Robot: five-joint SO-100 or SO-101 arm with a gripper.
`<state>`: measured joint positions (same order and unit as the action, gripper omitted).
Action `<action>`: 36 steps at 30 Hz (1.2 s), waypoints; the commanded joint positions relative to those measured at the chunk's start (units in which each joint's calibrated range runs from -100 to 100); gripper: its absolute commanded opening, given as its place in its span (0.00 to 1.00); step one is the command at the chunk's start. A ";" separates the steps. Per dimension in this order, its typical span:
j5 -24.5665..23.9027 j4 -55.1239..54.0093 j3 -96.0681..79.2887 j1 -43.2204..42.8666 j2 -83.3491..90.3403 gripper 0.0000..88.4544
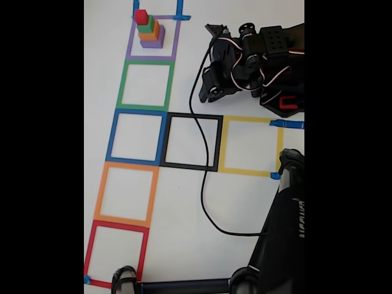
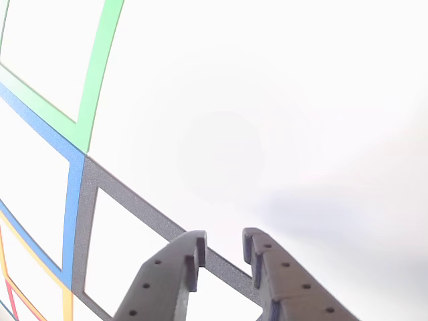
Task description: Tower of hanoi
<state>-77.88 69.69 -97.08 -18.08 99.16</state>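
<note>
Cubes stacked in a stepped tower stand at the far left of the white table (image 1: 245, 202) in the fixed view: a big purple cube (image 1: 153, 43) at the bottom, a smaller orange cube (image 1: 149, 34) on it, a green cube (image 1: 145, 26) above that and a tiny red cube (image 1: 141, 16) on top. All four look plain and matte, with flat faces and sharp edges. The tower sits inside the purple tape square outline (image 1: 175, 46), toward its far left corner. Nearer along the left side run a green tape square (image 1: 123, 86), a blue one (image 1: 112, 136), an orange one (image 1: 98, 195) and a red one (image 1: 89, 251). Right of the blue square lie a black tape square (image 1: 218, 144) and a yellow one (image 1: 251, 120). A thin black cable (image 1: 202, 184) curves across the black square. At the far right the black arm (image 1: 257, 61) is folded, with red and white wires.

The other view shows what the fixed view does not: the dark grey, matte plastic gripper (image 2: 223, 257), its two fingers (image 2: 190, 264) pierced with small holes, standing narrowly apart and holding nothing, above the black tape line.
</note>
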 commanded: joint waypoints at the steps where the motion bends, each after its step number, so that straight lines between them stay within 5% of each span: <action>1: -0.82 1.65 2.26 1.30 0.68 0.02; 3: -1.33 1.65 4.26 1.69 0.60 0.02; 6: -20.94 1.40 10.53 0.44 -1.66 0.01; 7: -21.28 1.32 13.08 0.44 -2.55 0.01; 12: -18.74 3.67 26.17 0.63 -9.41 0.01; 21: -2.51 7.31 50.08 3.03 -24.91 0.01; 26: -3.53 9.99 63.35 4.08 -33.47 0.02; 28: 2.22 13.06 69.44 4.95 -37.19 0.02; 31: 29.27 15.17 76.17 7.44 -41.63 0.02; 33: 53.79 14.93 78.53 10.12 -43.16 0.02; 36: 74.75 12.74 79.53 13.96 -44.21 0.02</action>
<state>-32.01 84.36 -21.47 -7.90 56.10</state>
